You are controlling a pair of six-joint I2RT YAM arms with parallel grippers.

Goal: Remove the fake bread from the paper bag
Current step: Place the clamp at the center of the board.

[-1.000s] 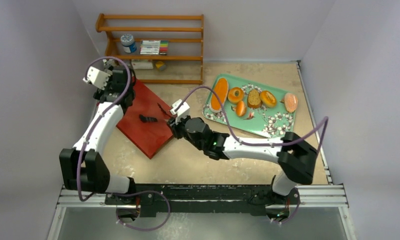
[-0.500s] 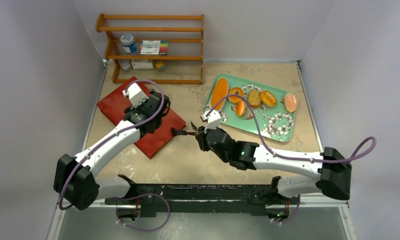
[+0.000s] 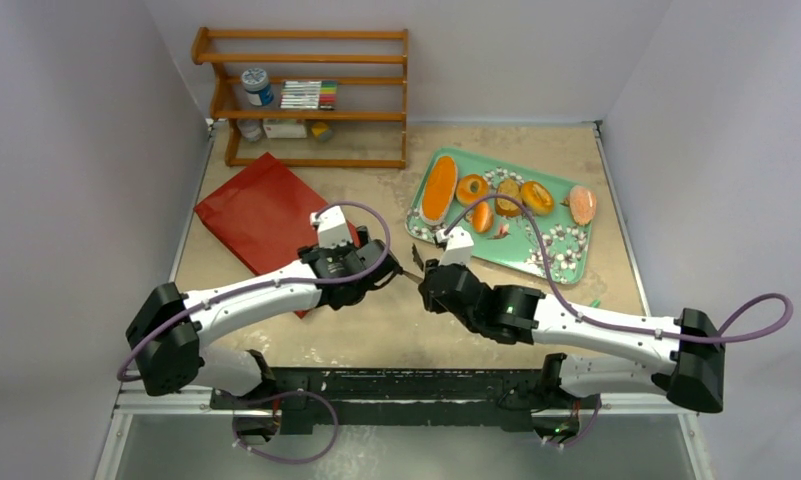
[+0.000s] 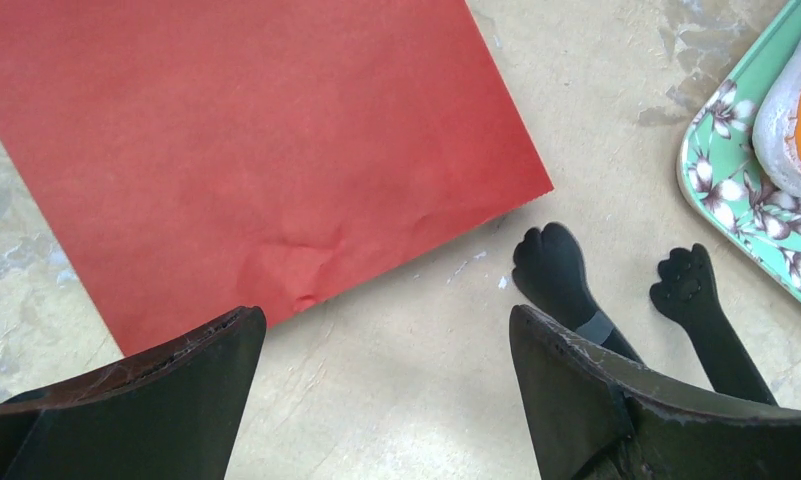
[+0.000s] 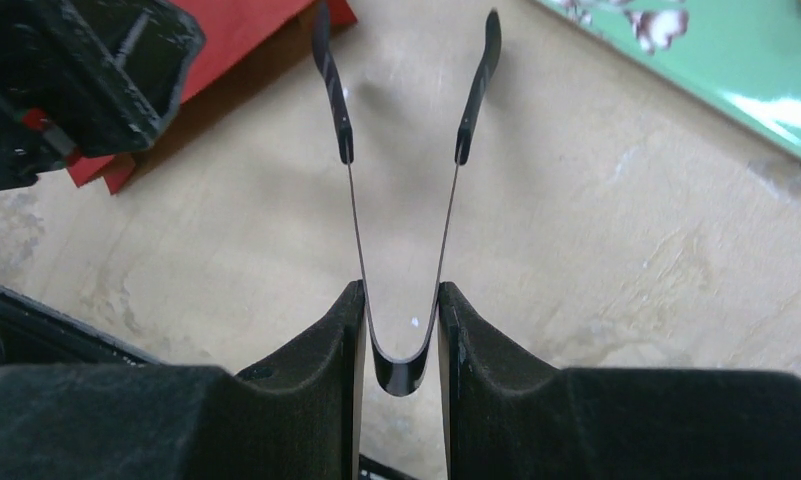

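Beige, worn table [image 5: 596, 250] fills the ground under both claws. Nearest, the right claw [image 5: 401, 295] is clenched on the bent end of black tongs [image 5: 473, 90]. Their two paw-shaped tips stand apart ahead of it and carry nothing. Just left of it, the left claw [image 4: 381, 330] is spread wide and empty over bare table, with the tong tips a little to its right. Ahead and left of this claw lies the bag [image 4: 246, 130], flat on the table, one corner reaching close in front of the claw. Its long axis runs from beside the claw away to the far left. Which end is the mouth, I cannot tell. Ahead and right of the right claw sits the tray [image 3: 556, 245], and on it the bread [image 3: 536, 197]: several pieces in a rough row along the tray's long side. The loaf [image 3: 438, 190] is at the left end, its long axis going near to far. I judge the taking-out finished, because the bag shows no bulge. The next move would call only for laying the tongs down. In case of doubt, the left claw could pinch the bag's rim and lift it for a look inside.
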